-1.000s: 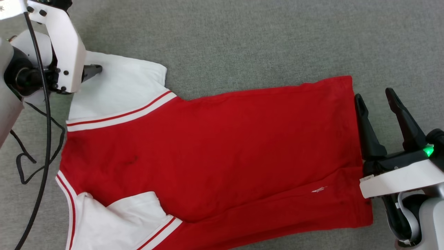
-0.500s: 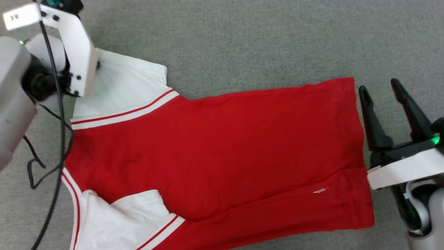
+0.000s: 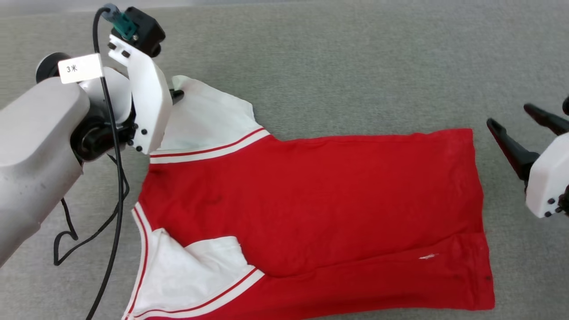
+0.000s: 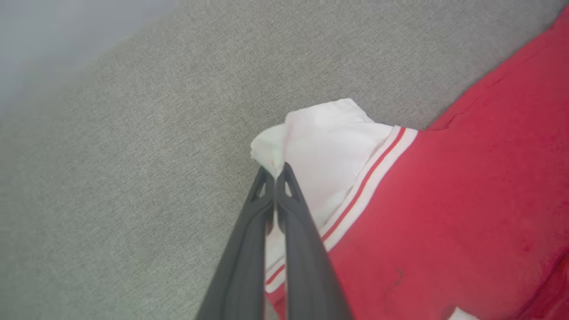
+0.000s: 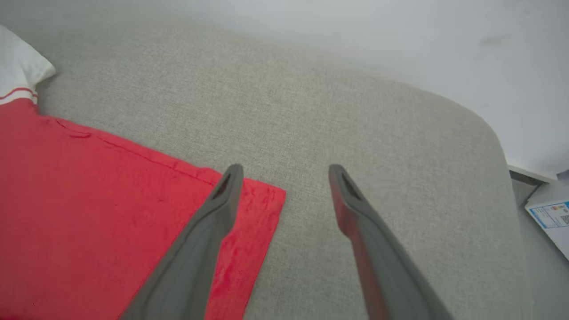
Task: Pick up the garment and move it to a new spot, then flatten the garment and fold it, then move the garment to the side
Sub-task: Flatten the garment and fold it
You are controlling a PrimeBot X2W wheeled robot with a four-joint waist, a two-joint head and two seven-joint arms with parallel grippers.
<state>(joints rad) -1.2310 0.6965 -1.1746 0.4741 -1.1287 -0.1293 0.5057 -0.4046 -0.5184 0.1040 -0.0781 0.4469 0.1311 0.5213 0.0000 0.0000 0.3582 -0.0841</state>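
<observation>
The garment (image 3: 311,200), a red jersey with white sleeves and red-white striped trim, lies spread on a grey padded surface (image 3: 355,66). My left gripper (image 3: 178,93) is shut on the outer corner of the far white sleeve (image 3: 209,120). In the left wrist view the closed fingertips (image 4: 274,171) pinch a bunched bit of that sleeve (image 4: 320,142), beside the red body (image 4: 444,200). My right gripper (image 3: 507,114) stands open just right of the hem, holding nothing. In the right wrist view one finger of the right gripper (image 5: 285,171) overlaps the hem corner of the garment (image 5: 89,200).
A black cable (image 3: 111,200) hangs from my left arm and loops on the surface left of the collar. The near sleeve (image 3: 195,271) is folded onto the body. The surface's rounded edge (image 5: 493,133) drops off at right, with a labelled box (image 5: 551,213) beyond it.
The left gripper has shut on the sleeve corner and bunched it up. The head camera has shifted, so the whole scene sits further right. The right gripper stays open.
</observation>
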